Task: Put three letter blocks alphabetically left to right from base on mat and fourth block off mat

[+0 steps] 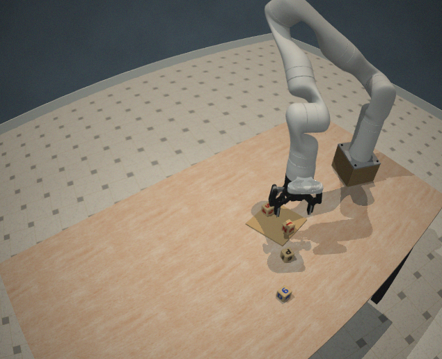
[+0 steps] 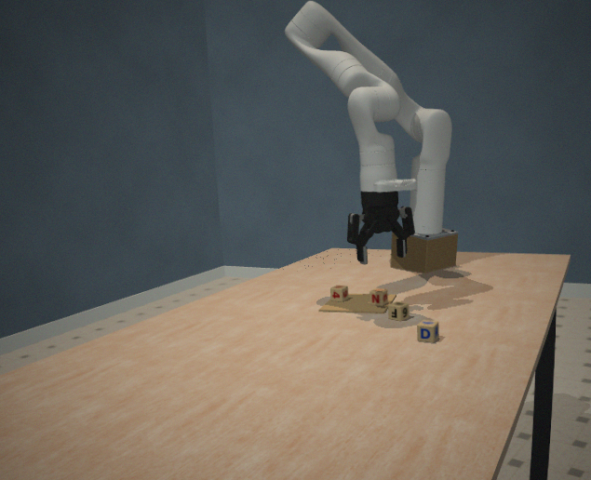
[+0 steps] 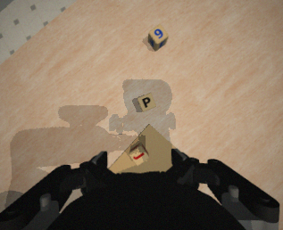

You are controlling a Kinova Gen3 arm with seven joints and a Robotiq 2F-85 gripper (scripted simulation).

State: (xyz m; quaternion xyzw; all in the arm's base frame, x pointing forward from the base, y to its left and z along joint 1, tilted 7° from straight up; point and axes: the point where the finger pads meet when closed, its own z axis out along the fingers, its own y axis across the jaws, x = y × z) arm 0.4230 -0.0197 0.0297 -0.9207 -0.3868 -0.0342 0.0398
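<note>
A tan mat (image 1: pixel 277 225) lies on the table near the robot's base. A block with red marks (image 1: pixel 288 227) sits on the mat; it also shows in the wrist view (image 3: pixel 138 155). A second red-marked block (image 1: pixel 267 209) stands at the mat's far edge. A block with a black P on top (image 1: pixel 287 254) lies off the mat, close to its near corner. A block with a blue 9 on top (image 1: pixel 284 293) lies farther off. My gripper (image 1: pixel 292 208) hangs open and empty above the mat, well clear of the blocks.
The arm's brown base box (image 1: pixel 355 166) stands behind the mat. The table's right edge (image 1: pixel 414 247) runs close to the blocks. The arm's shadow falls over the P block and the wood beside the mat.
</note>
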